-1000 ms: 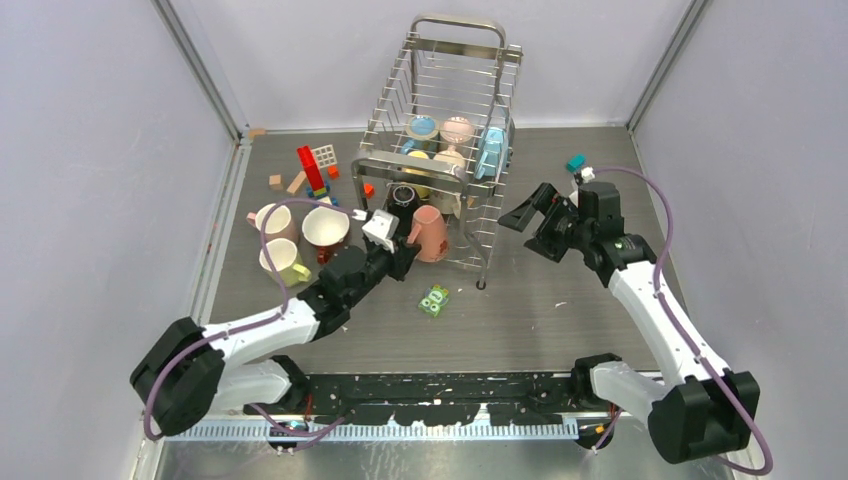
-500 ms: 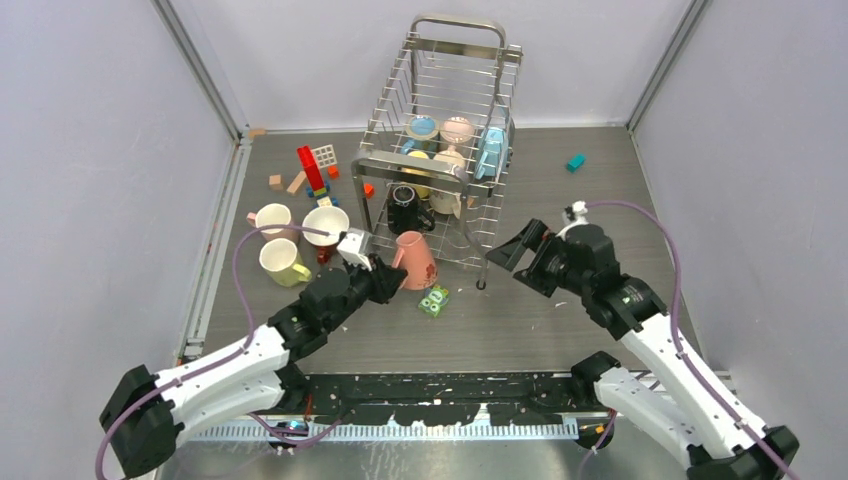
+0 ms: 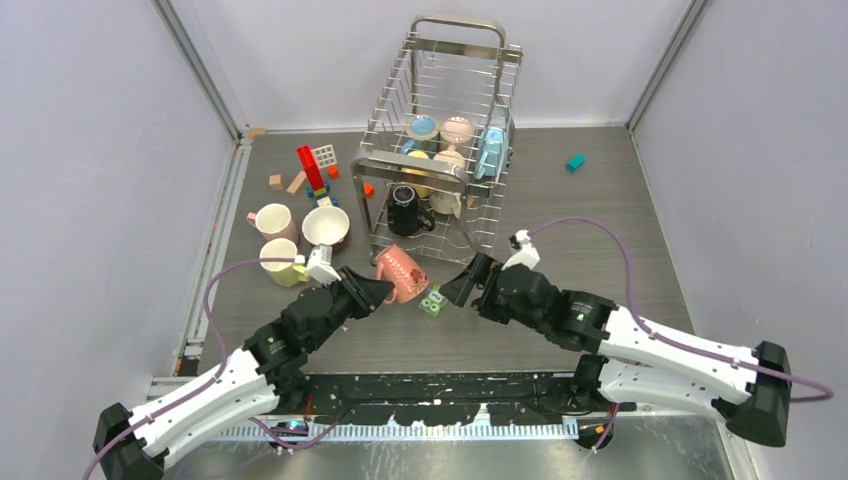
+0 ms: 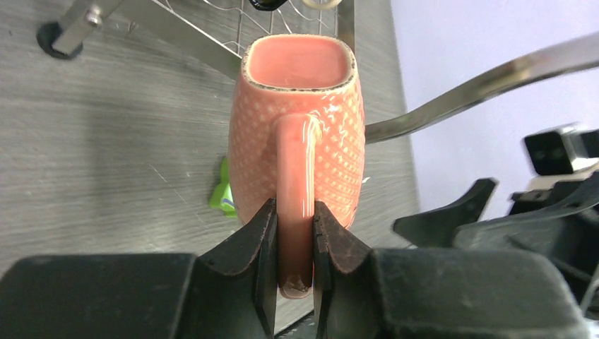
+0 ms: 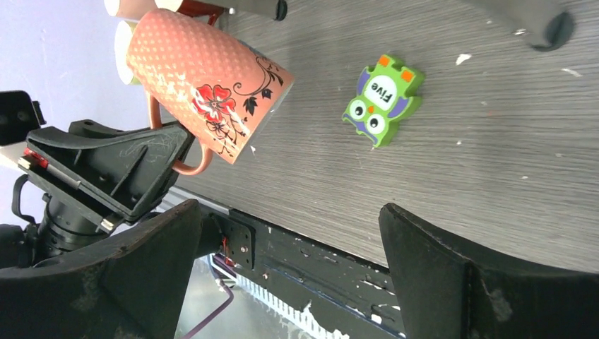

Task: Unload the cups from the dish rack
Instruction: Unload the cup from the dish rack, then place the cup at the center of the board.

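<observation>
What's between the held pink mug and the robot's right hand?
A small green owl-shaped piece lies on the table between the mug and the open right hand, clearest in the top view; the right wrist view shows it too.

Overhead; wrist close-ups on one mug (image 3: 400, 272)

1. Soft, even light is falling from above; the dish rack (image 3: 459, 17) is casting only faint shadows.
2. Glare is streaking the salmon mug (image 4: 295, 141)'s glazed handle.
3. The right gripper (image 5: 288, 207) is looming dark and slightly blurred.
</observation>
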Motion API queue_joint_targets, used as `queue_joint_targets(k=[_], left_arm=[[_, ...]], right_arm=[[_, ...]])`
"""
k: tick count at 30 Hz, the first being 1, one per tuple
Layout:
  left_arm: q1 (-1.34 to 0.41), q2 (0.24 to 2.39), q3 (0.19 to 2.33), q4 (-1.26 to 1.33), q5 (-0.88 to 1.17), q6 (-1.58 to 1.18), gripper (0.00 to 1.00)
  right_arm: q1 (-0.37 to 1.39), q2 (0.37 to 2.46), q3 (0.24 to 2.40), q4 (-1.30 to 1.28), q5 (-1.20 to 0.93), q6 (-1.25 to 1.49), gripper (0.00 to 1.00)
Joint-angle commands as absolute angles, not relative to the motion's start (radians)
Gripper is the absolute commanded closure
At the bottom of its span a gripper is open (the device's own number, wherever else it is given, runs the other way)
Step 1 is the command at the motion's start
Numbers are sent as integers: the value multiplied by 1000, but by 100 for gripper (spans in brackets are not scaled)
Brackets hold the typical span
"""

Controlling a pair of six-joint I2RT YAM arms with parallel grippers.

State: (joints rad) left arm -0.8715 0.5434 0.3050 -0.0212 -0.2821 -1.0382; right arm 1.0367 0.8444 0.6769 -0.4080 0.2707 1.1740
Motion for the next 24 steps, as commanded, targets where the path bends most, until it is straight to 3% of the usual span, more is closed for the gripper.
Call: queue_joint_targets(k=[1,12,24], left_arm=[[-876,467,288,77,-335,-1265,100],[-876,377,213,152,-326,-1501,100],[-877,367,184,228,-285,-1624,100]], right_arm=[[1100,930,719,-221,399,1247,0],[1144,1061,768,-39,408,1238,6],[1145,1131,805,84,389,1211,28]])
